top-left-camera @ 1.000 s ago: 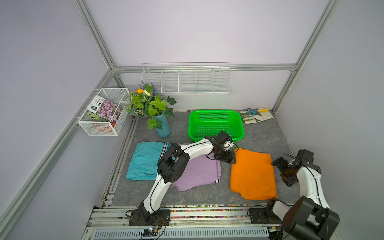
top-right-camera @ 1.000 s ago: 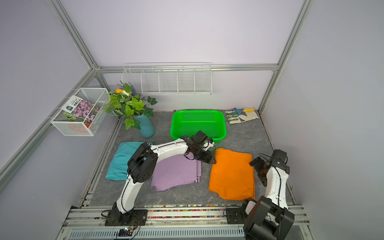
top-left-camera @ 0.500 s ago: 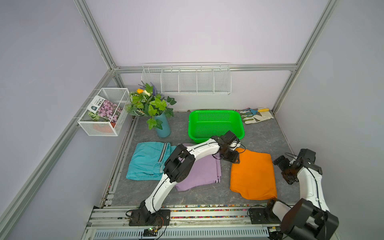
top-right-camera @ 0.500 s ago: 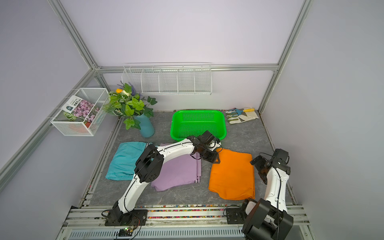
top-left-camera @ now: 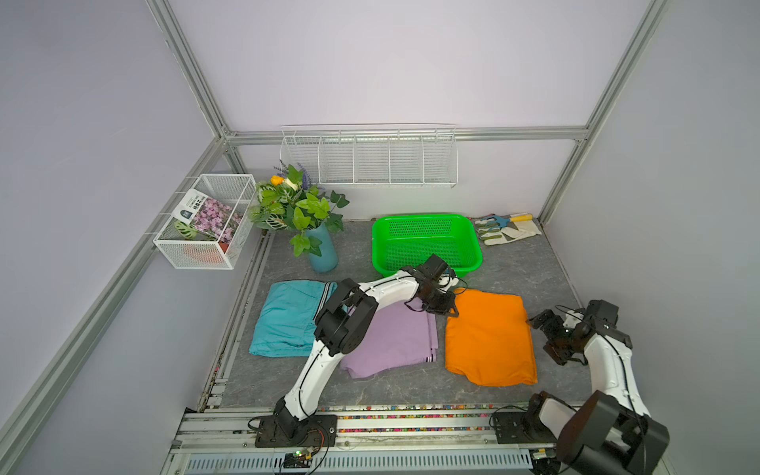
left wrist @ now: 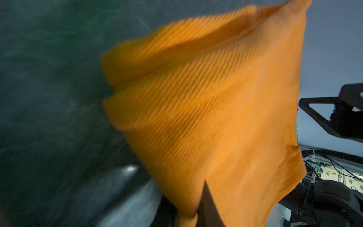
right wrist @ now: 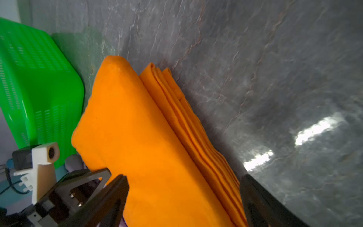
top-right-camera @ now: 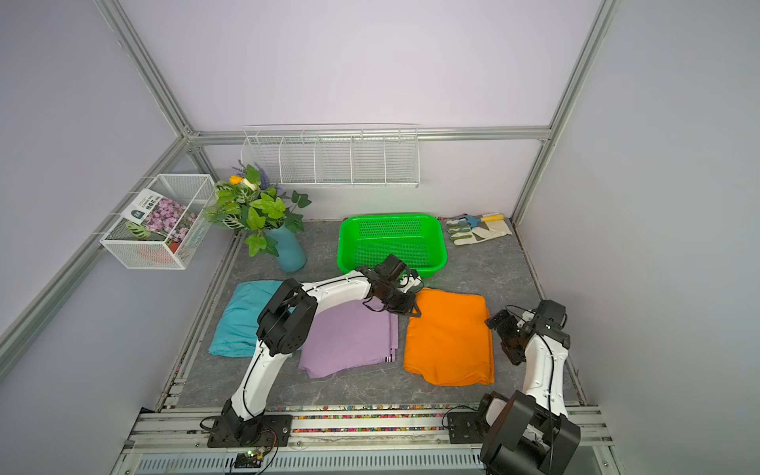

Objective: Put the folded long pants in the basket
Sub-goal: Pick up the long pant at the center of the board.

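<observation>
Lying on grey marbled tabletop (top-left-camera: 514, 263), pale-walled booth: orange pants (top-left-camera: 489, 337), corner pinched by closed left gripper (top-left-camera: 449, 311) (right gripper (top-left-camera: 545, 339) agape beside them); lilac pants (top-left-camera: 390, 341) partly under the left arm, teal pants (top-left-camera: 283, 316) alongside; green basket (top-left-camera: 425, 216), vase (top-left-camera: 323, 251) and work gloves (top-left-camera: 510, 234) behind.

- The left arm (top-left-camera: 390, 288) hides part of the lilac pants (top-left-camera: 390, 341).
- In the left wrist view, the orange pants (left wrist: 216, 118) and the tabletop (left wrist: 49, 98) are blurred.
</observation>
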